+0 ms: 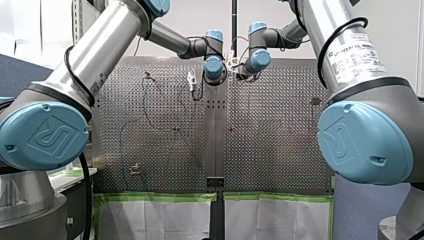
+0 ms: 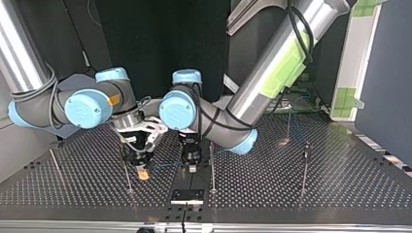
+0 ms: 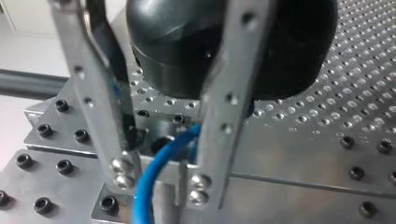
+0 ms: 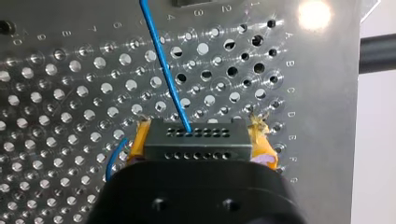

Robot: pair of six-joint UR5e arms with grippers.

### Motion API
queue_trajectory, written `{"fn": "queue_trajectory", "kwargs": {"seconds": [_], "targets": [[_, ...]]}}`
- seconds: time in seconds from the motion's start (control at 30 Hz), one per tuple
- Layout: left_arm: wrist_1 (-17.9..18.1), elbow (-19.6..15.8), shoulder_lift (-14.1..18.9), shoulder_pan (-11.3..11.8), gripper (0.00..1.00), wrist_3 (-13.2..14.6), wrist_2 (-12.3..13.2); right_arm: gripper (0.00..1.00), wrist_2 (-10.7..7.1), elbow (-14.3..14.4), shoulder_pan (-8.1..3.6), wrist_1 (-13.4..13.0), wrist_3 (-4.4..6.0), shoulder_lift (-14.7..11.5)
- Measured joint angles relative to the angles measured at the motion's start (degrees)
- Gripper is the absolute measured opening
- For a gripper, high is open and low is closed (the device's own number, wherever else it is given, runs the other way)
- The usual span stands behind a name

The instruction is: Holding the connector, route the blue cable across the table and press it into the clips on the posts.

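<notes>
- Right jaws, yellow-padded, pinch the black connector (image 4: 196, 140) at both ends, low over the surface (image 4: 56, 93).
- The cable (image 4: 163, 60) leaves the connector's face and runs off across the holes.
- Left jaws stand spread, and the cable passes between their metal fingers (image 3: 95, 121), above the surface's bolted edge.
- In the top view both arms work at the near edge, between one post (image 2: 128, 177) and a middle post (image 2: 212, 167).
- Open surface stretches from the middle post to a right post (image 2: 304, 170).
</notes>
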Motion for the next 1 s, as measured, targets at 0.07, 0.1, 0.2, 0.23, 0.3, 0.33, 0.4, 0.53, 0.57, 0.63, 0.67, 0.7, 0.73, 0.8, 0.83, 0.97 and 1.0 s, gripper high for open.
{"fn": "queue_trajectory", "kwargs": {"seconds": [0.07,0.1,0.2,0.23,0.3,0.33,0.4,0.53,0.57,0.63,0.67,0.7,0.73,0.8,0.83,0.97,1.0], "targets": [[-0.29,-0.04,0.00,-0.17,0.00,-0.16,-0.70,0.00,0.02,0.00,0.06,0.00,0.00,0.00],[-0.41,-0.12,0.00,-0.24,0.00,-0.24,-0.88,0.00,0.03,0.01,0.10,0.02,0.00,0.01],[-0.94,-0.64,0.00,-0.51,0.00,-0.45,-1.25,0.00,0.06,0.15,0.28,0.06,-0.04,0.04],[-1.15,-1.02,0.05,-0.65,0.00,-0.52,-1.41,0.00,0.06,0.24,0.33,0.06,-0.05,0.04],[-1.12,-1.81,0.41,-0.88,0.00,-0.61,-1.76,0.00,0.05,0.53,0.46,0.06,-0.07,0.05],[-0.81,-2.46,0.86,-1.00,0.00,-0.66,-1.93,0.00,0.05,0.73,0.52,0.05,-0.07,0.05],[0.01,-3.52,1.76,-1.15,0.00,-0.74,-2.00,0.00,0.05,1.21,0.61,0.02,-0.05,0.06],[2.26,-6.01,4.09,-1.32,0.00,-0.97,-2.17,0.00,0.01,2.12,0.76,0.03,-0.05,0.06],[2.81,-6.54,4.63,-1.34,0.00,-1.04,-2.18,0.00,0.00,2.34,0.83,0.04,-0.06,0.05],[4.07,-7.84,5.85,-1.34,0.00,-1.25,-2.29,0.00,0.06,2.85,0.91,0.05,-0.07,0.05],[4.60,-8.38,6.23,-1.30,0.00,-1.35,-2.29,0.00,0.05,3.09,0.94,0.06,-0.07,0.05],[5.14,-8.89,6.51,-1.24,0.00,-1.48,-2.25,0.00,0.03,3.39,1.01,0.07,-0.07,0.04],[5.76,-9.54,6.77,-1.11,0.00,-1.73,-2.15,0.00,0.02,3.58,1.06,0.07,-0.07,0.03],[6.74,-10.49,6.97,-0.88,0.00,-2.16,-1.89,0.00,-0.02,3.90,1.20,0.08,-0.07,0.01],[7.38,-11.14,7.05,-0.71,0.00,-2.40,-1.67,0.00,-0.02,3.98,1.26,0.09,-0.08,0.01],[9.52,-13.30,7.09,-0.18,0.00,-2.66,-0.61,0.00,-0.03,4.13,1.55,0.14,-0.09,-0.04],[10.01,-13.78,7.08,-0.06,0.00,-2.71,-0.47,0.00,-0.04,4.13,1.67,0.15,-0.09,-0.07]]}}
